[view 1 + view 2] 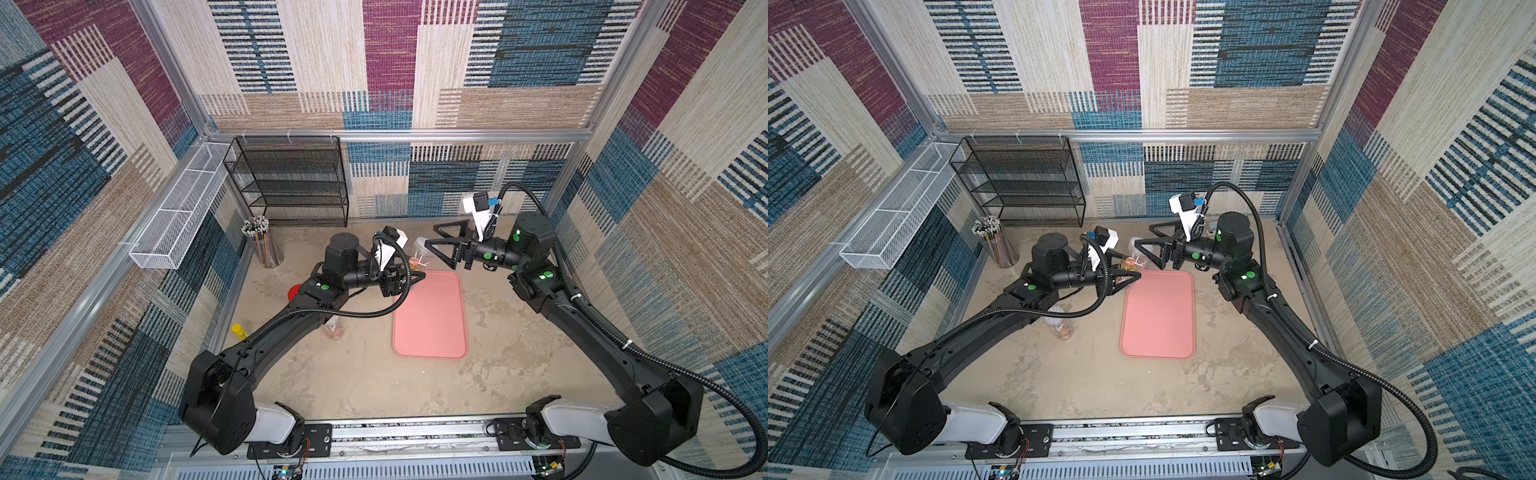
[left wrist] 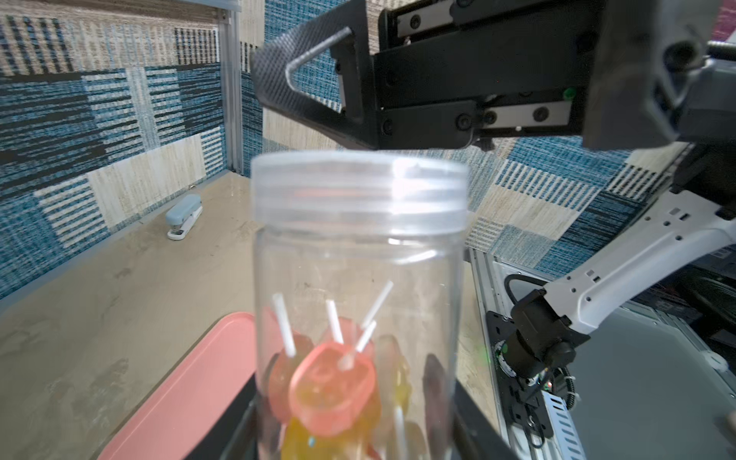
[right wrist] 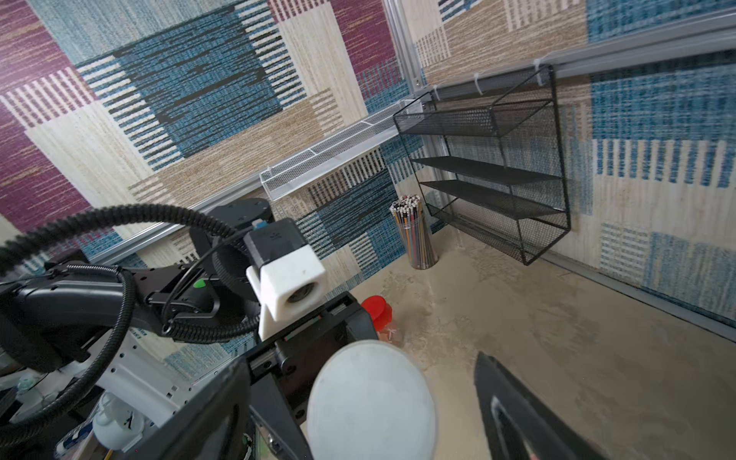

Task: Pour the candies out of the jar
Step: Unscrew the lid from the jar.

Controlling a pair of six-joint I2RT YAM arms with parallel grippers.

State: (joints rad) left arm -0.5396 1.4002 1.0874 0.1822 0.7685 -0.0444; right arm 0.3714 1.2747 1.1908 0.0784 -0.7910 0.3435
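Right now your left hand (image 1: 411,270) pinches one clear jar (image 2: 358,271), roughly upright at the far end of the single pink tray (image 1: 430,324) on the counter (image 1: 353,382). Its one lid (image 2: 360,187) is on. Your right hand (image 1: 432,237) is spread, one finger on each side of that lid. The candies (image 2: 332,394) sit in the jar's bottom; five white sticks show.
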